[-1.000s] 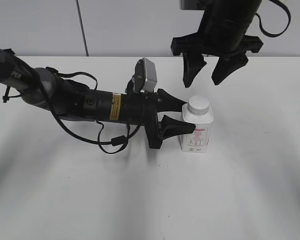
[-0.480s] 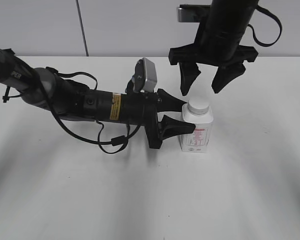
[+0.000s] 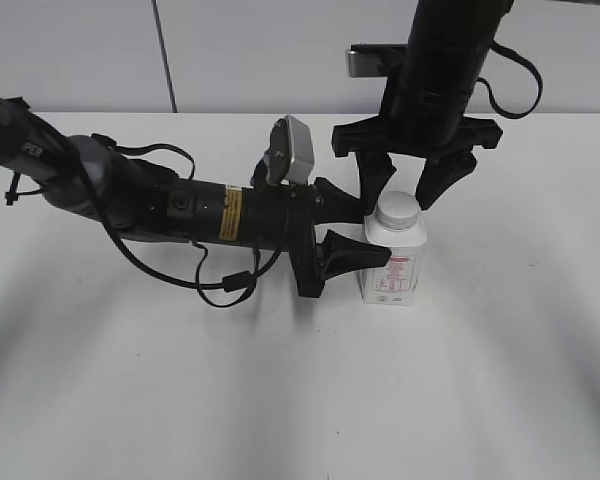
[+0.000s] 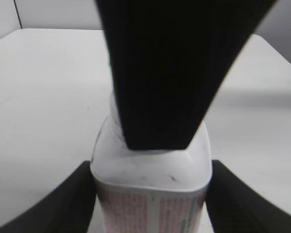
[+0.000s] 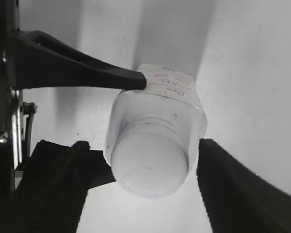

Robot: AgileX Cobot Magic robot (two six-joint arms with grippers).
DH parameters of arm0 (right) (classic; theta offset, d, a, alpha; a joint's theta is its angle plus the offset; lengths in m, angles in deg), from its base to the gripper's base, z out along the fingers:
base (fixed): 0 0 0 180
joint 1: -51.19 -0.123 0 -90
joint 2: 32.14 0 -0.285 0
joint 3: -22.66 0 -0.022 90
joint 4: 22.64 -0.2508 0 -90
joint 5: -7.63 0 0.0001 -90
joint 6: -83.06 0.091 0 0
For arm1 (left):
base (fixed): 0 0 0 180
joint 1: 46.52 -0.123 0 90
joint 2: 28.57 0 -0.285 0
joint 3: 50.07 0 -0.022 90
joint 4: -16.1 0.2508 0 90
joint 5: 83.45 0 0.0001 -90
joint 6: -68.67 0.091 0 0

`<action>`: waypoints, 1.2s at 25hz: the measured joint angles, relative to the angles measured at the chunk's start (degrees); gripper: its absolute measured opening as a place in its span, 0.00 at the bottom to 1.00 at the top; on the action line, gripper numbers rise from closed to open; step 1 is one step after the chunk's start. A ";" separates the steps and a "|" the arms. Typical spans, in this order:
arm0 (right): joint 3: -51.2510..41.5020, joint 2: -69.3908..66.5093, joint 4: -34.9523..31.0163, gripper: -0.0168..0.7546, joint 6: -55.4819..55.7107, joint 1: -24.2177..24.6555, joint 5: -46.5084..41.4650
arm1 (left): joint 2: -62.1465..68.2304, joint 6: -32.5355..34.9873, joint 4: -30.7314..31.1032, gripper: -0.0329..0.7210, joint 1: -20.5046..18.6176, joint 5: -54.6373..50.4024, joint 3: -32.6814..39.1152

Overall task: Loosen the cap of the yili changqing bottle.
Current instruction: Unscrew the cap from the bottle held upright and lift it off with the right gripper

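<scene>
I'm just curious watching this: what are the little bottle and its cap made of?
The bottle looks like matte white plastic: opaque, softly rounded shoulders, red print on its side. The cap seems the same kind of plastic, smooth and slightly translucent at its edge, though that could be glare.

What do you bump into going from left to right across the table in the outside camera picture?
Left arm → its wrist camera → left gripper → yili changqing bottle. The right gripper hangs just above the cap, so it has no clear place in the row.
</scene>
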 joint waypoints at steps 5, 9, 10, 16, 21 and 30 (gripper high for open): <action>-1.15 -0.26 -0.06 0.60 0.07 0.00 0.00 | 0.00 0.00 0.00 0.61 0.00 0.00 0.00; -1.95 -0.26 -0.01 0.58 0.07 0.00 0.00 | 0.00 0.00 0.00 0.61 0.00 0.00 0.00; -1.95 -0.26 -0.01 0.57 0.07 0.00 0.00 | 0.00 0.00 0.00 0.61 0.00 0.00 0.00; -1.95 -0.26 0.03 0.54 -0.34 -0.04 0.00 | 0.00 0.00 0.00 0.61 0.00 -0.05 0.00; -1.95 -0.26 0.11 0.54 -9.05 -0.04 0.00 | 0.00 0.00 0.10 0.60 0.00 -0.05 0.00; -1.95 -0.26 0.84 0.54 -49.52 0.02 0.00 | 0.00 0.00 0.45 0.60 0.00 0.00 0.00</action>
